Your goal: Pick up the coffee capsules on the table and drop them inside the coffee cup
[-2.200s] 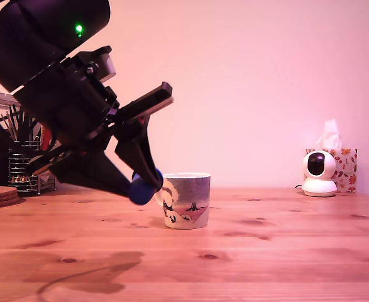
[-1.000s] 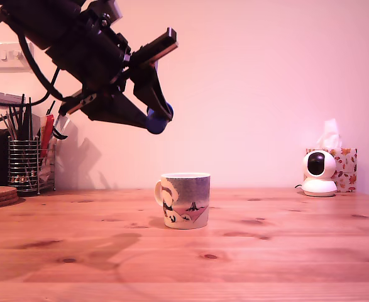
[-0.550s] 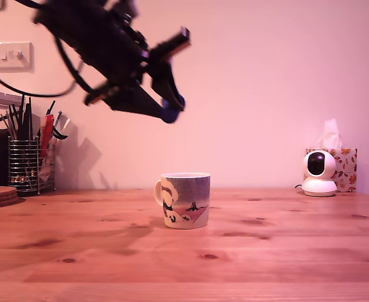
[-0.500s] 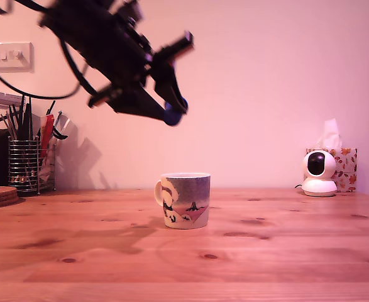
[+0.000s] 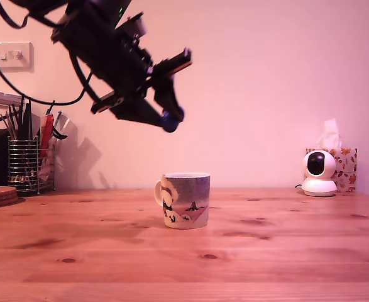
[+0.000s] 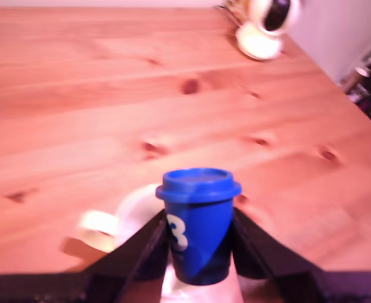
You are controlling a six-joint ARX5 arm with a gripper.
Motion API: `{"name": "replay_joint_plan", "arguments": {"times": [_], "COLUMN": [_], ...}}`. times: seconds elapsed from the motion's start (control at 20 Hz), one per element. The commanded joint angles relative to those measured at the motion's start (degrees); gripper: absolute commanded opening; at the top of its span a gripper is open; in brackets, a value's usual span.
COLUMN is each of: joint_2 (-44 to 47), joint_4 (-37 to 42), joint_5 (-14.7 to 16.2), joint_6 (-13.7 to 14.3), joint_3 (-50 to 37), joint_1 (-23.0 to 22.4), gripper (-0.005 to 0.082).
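Fingers: we see them clamped on the blue capsule.
Capsule: high above the cream cup.
Cup: upright on the worktop.

Pinkish wall, light switch, warm light

The coffee capsule hangs above the coffee cup, which stands on the table.
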Motion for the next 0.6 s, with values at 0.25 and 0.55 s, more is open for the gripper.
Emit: {"name": "replay_joint_plan", "arguments": {"times": [0.25, 0.55], "joint_2": [3.7, 7.2], "joint_4": [0.7, 0.3], "joint_5": [0.5, 2.4], "joint_6": [1.5, 1.9], "joint_3": [0.9, 3.6], "joint_1": [1.0, 0.8], "gripper": [0.0148, 0.0148]}}
